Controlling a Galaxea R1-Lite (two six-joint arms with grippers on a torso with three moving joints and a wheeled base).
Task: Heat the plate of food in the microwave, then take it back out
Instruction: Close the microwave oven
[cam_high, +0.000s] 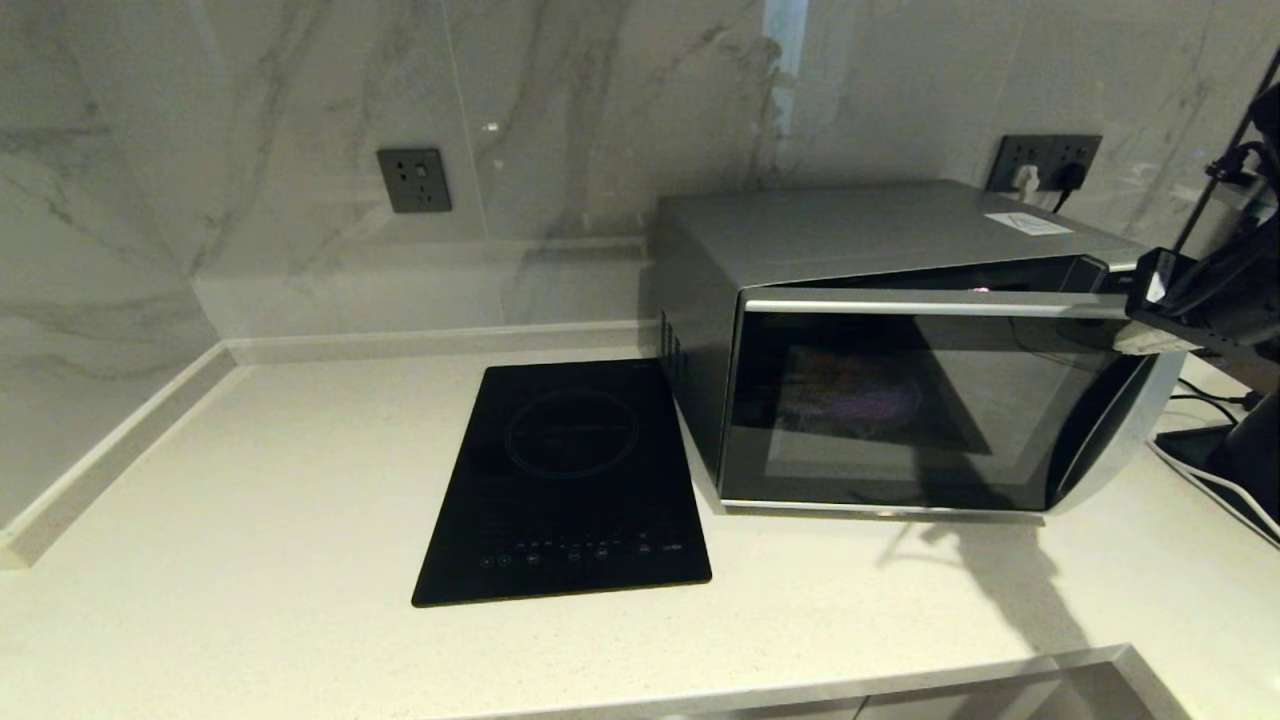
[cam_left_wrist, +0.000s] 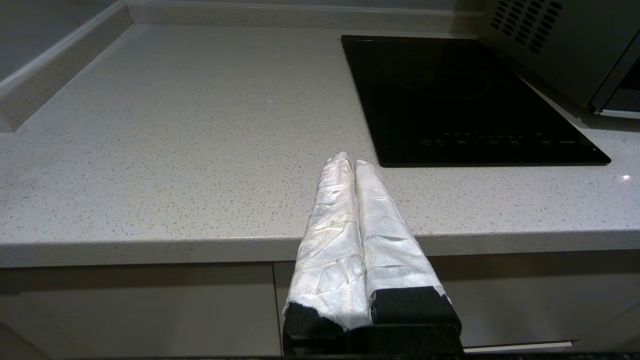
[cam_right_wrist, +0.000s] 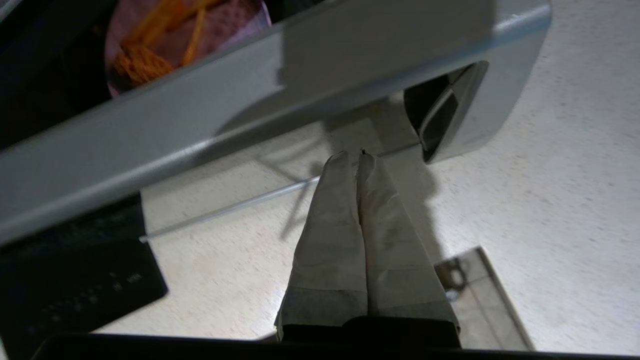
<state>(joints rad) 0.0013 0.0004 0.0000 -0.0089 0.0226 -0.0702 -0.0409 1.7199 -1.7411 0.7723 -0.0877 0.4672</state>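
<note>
Right gripper, fingers closed and empty, sits at the microwave door's top right corner; door ajar. Plate of food inside. Left gripper closed, empty, at the surface front edge.

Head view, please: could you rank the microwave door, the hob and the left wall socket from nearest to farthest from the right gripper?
1. Microwave door, beside the right gripper at its top right corner.
2. Hob, left of the microwave.
3. Left wall socket, far left on the wall.

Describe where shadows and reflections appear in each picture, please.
Head view: the right arm casts a shadow on the counter, the microwave's dark door dimly shows the plate of food. Right wrist view: the shut right hand is shaded. Left wrist view: the shut left hand is brightly lit.
</note>
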